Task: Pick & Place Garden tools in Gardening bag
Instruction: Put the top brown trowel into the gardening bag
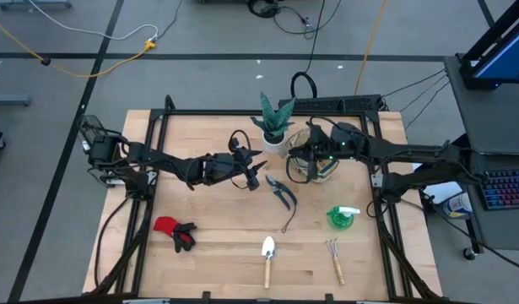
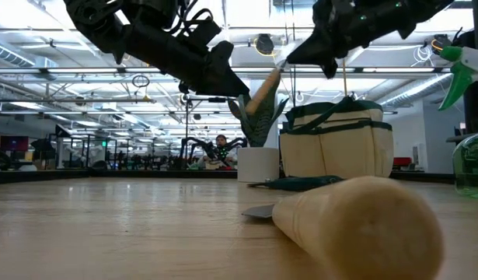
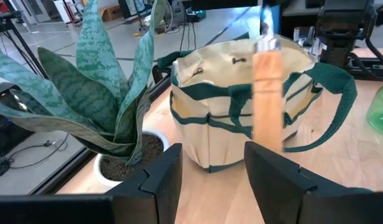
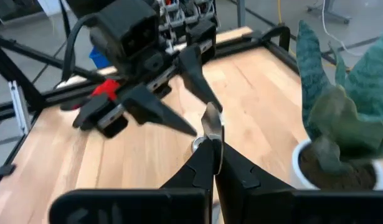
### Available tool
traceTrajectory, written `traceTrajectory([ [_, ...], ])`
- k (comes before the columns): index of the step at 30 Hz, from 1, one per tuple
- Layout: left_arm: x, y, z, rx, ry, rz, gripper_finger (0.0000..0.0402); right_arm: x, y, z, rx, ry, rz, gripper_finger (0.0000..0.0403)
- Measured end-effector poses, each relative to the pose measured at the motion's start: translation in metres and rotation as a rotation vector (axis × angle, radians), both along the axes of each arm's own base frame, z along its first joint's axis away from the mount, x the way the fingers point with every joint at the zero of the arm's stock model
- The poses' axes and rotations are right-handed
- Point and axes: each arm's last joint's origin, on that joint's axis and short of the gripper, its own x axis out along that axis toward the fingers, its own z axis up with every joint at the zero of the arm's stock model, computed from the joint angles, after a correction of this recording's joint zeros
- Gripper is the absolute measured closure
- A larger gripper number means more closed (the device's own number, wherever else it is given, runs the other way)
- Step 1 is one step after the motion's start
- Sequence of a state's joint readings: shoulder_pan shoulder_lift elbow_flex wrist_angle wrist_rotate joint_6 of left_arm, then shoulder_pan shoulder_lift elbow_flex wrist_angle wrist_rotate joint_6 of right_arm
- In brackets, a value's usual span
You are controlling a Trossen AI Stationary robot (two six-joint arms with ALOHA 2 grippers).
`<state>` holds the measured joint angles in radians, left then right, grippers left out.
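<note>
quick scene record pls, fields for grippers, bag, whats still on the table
left gripper: open, in the air facing the bag
right gripper: shut, apparently pinching the metal end of the wooden-handled tool
gardening bag: upright beside the plant
on table: pruning shears, spray bottle, gloves, trowel, fork

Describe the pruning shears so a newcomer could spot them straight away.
Start at the beige gardening bag at the back of the table, beside the potted plant. Move toward the table's middle, just in front of the plant: the pruning shears lie flat there on the wood. They have a grey metal blade and dark green curved handles, unlike the wooden-handled trowel and rake near the front edge.
</note>
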<state>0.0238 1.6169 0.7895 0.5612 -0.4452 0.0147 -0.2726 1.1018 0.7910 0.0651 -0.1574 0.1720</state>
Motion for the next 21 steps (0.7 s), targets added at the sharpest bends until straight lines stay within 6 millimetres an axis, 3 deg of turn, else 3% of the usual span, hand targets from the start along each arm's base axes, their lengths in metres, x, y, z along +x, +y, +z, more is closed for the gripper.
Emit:
traceTrajectory([
  [10,0.0,0.0,0.0,-0.003,0.004,0.001,0.0224,-0.026,0.007,0.017,0.047,-0.021,-0.02,0.0403],
  [21,0.0,0.0,-0.001,-0.005,0.009,0.001,0.0224,-0.049,0.006,0.022,0.109,0.052,-0.096,0.0403],
])
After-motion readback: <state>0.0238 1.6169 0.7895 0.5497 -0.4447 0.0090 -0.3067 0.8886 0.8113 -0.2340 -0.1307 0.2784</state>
